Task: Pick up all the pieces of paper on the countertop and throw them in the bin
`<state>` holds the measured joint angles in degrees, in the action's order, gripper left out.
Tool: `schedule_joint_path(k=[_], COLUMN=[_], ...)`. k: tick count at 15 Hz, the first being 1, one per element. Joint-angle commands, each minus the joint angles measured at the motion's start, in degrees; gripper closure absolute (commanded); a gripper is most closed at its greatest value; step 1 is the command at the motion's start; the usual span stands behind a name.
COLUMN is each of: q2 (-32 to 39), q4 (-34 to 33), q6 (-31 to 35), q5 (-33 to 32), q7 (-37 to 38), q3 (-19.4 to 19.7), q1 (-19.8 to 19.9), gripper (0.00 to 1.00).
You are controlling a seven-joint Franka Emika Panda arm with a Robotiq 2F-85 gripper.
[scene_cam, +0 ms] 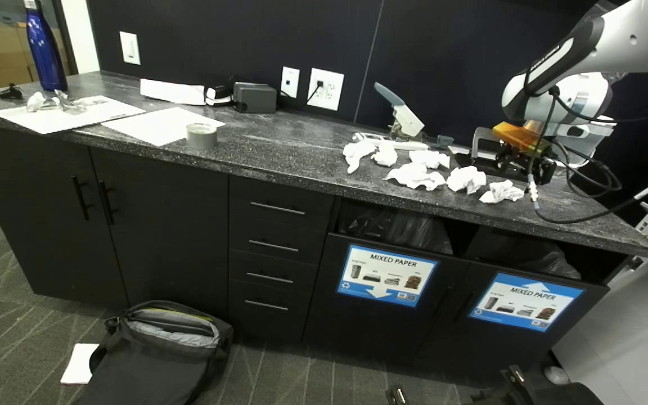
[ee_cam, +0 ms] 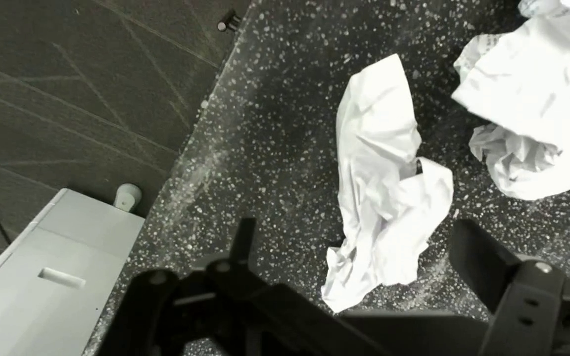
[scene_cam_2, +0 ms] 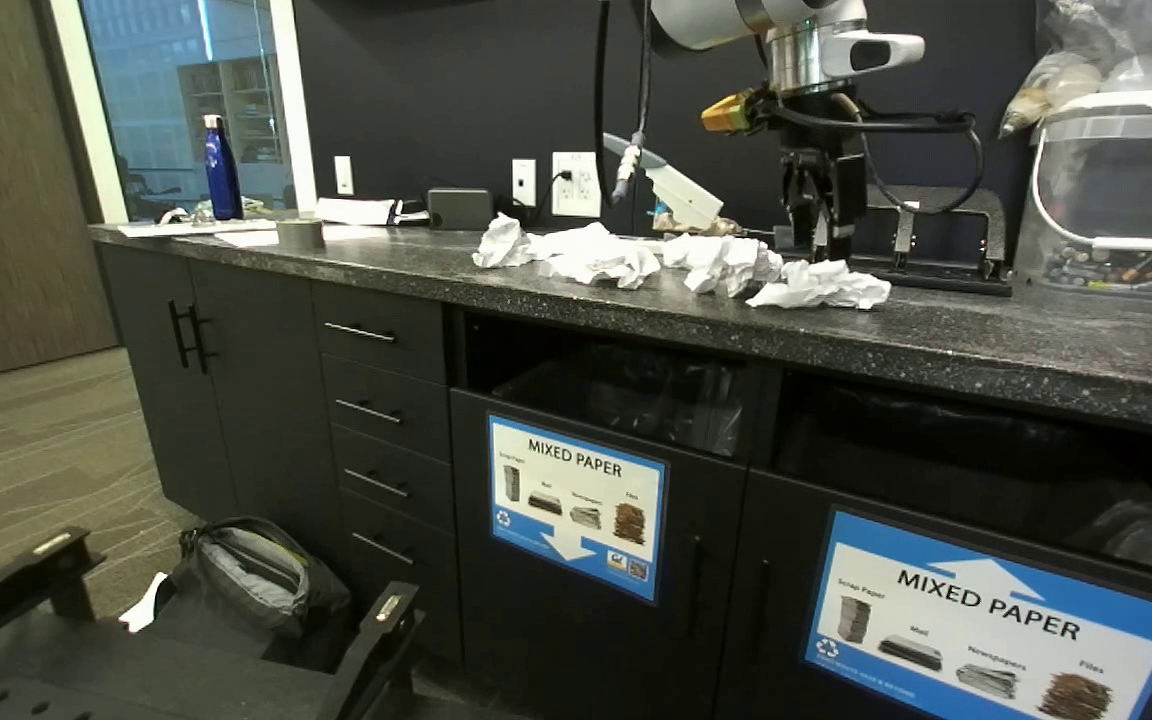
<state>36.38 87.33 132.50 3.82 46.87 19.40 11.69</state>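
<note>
Nearest, on the floor at left, lies a dark bag (scene_cam: 166, 360), open at the top, a white slip (scene_cam: 79, 364) just beside it. Behind rise black cabinets (scene_cam: 161, 214), with four drawers (scene_cam: 276, 228) midway; right of these stand two bins (scene_cam: 369, 320), each bearing a blue-and-white label (scene_cam: 388, 275) that reads MIXED PAPER, with dark plastic (scene_cam: 414, 228) showing above it. Over them runs the speckled surface (scene_cam: 279, 149). On its right part, above the bins, six white wads (scene_cam: 415, 176) can be told apart in an exterior view, three toward the near edge and three just beyond. The hand (ee_cam: 358, 242) is low, at the far side of the rightmost wad (ee_cam: 384, 207), its fingers (ee_cam: 480, 262) spread wide; in the wrist view that wad shows in the gap between them, with bare surface on either side. The fingers touch none of the wads; whether they touch anything else, such as the surface, cannot be told. Behind the wads stands a pale tool (scene_cam: 408, 120) with a raised grey lever (scene_cam: 388, 94). A black rack (scene_cam_2: 948, 225) sits just behind the hand, and well to the right a clear bucket (scene_cam_2: 1146, 125) holds things too small to name. Far to the left, a tape roll (scene_cam: 201, 139) stands by two white sheets (scene_cam: 163, 125); small crumpled things (scene_cam: 36, 102) lie on the left one, hard to make out. A blue bottle (scene_cam: 45, 50) stands upright beyond the sheets. Farthest, a grey box (scene_cam: 255, 100) rests close to the dark wall (scene_cam: 234, 39).
</note>
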Motion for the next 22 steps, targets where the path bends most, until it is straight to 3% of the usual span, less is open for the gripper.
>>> schedule_joint_path(k=[1,6,11,12,16,20,22], q2=[4.82,8.8,12.45,13.05,14.09,10.55,7.9], q4=[-9.29,-15.63,-19.6,-20.19,-20.36,-13.96,-9.73], q6=[-7.17,-12.87,-13.05,-13.27,-12.94,-12.46,-11.48], q5=[1.11,2.47,4.01,3.8,2.57,-0.2,-1.96], q7=[0.6,-0.68,-2.48,-2.78,-3.18,-3.49,-3.74], q3=[-1.4,-3.07,-5.04,-5.12,-4.42,-3.72,-3.26], q1=[2.22,4.73,6.53,6.67,6.16,3.94,2.56], gripper=[0.0,0.0,0.0,0.22,0.49,0.8,0.84])
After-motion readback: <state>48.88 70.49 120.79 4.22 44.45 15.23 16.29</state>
